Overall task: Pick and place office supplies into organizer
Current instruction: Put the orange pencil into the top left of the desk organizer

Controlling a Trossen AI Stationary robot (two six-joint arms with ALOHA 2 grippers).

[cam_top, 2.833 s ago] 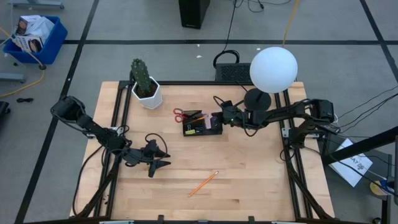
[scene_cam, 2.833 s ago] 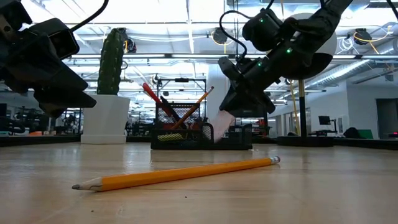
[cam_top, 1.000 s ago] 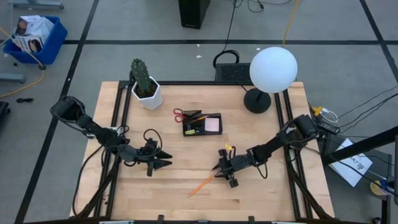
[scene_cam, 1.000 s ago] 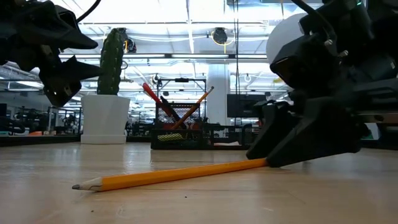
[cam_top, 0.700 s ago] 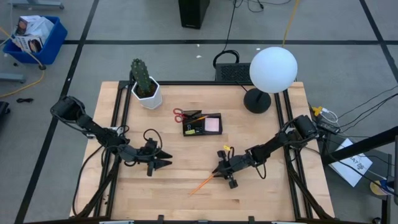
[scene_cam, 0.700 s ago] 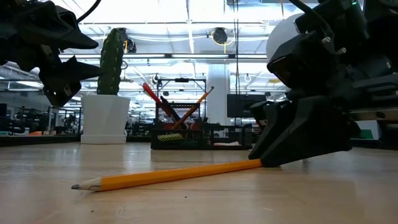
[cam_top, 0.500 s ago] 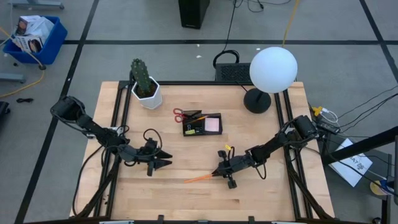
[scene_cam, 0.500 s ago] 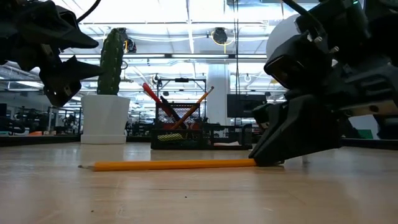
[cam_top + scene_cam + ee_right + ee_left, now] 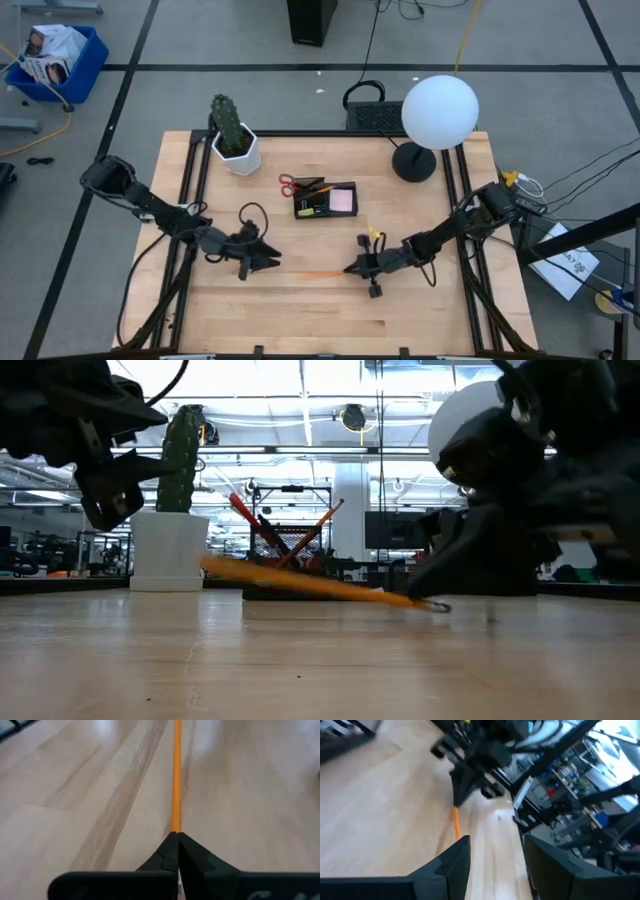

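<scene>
So the right gripper [image 9: 352,270] has just clamped its jaws on the eraser end of the pencil [image 9: 322,274] and tipped it up off the desk [image 9: 420,320], near-centre, ready for the organizer [image 9: 326,200], while the left gripper [image 9: 268,257] hangs open, empty.

Pencil [image 9: 300,585] motion-blurred; eraser end hidden.

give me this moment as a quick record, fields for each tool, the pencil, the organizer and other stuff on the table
right tool: shut on the pencil's end
left tool: open, holds nothing, near the pencil's free tip
pencil: orange, lifted at an angle off the table
organizer: black, behind the pencil, with pink pad and scissors in it
other: cactus pot, white globe lamp
</scene>
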